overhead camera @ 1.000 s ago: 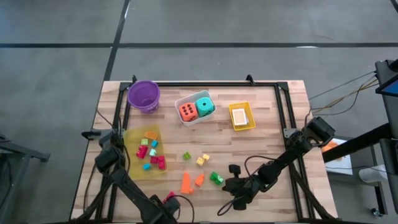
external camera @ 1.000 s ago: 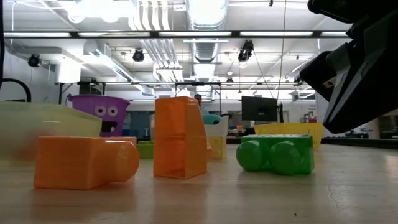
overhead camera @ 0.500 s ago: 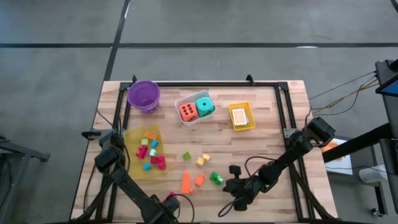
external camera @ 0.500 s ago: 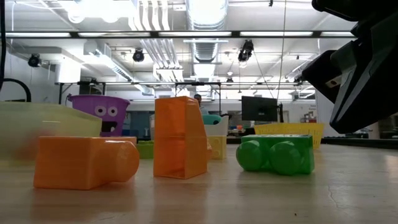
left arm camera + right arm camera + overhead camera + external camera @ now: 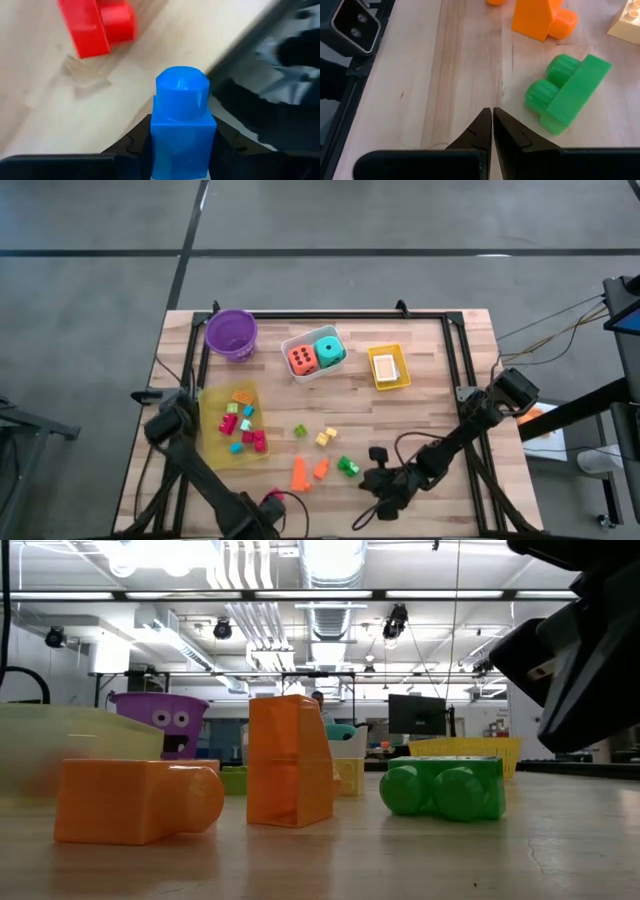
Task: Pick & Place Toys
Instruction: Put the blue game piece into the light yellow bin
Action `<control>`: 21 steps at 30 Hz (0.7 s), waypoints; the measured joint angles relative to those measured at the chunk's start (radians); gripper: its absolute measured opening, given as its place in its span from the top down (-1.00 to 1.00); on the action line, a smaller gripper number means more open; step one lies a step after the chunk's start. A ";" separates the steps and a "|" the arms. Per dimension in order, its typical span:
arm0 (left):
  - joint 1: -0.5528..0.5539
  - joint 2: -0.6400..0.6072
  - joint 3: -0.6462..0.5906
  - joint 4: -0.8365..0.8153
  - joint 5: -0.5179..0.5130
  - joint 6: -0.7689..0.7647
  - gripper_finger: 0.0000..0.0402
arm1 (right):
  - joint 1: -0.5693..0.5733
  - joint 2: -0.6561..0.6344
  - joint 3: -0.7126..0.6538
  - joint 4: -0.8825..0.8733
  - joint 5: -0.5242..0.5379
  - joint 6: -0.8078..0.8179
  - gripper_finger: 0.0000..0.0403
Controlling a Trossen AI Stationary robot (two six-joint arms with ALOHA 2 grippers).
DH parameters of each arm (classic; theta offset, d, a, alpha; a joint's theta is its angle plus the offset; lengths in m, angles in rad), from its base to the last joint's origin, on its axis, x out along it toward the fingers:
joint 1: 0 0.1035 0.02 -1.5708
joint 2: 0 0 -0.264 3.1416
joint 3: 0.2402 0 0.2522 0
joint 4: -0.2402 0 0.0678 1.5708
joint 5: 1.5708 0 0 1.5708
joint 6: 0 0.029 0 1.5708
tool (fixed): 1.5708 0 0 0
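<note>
Blue block (image 5: 181, 131) clamped in left hand (image 5: 177, 150)

Blue block (image 5: 182, 131) clamped between dark fingers (image 5: 131, 146), stud outward, red block (image 5: 98, 25) on wooden table (image 5: 60, 105) beyond

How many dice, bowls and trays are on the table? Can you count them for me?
Dice: 2, the orange die and the teal die
Bowls: 1, the purple bowl
Trays: 3, the white tray holding the dice, the yellow tray, and the yellow-green tray with little blocks in it
Total: 6
</note>
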 joint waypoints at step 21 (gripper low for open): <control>0.370 -0.581 -0.390 -0.355 -0.293 -0.041 0.40 | -0.030 0.000 0.000 -0.006 -0.080 -0.090 0.92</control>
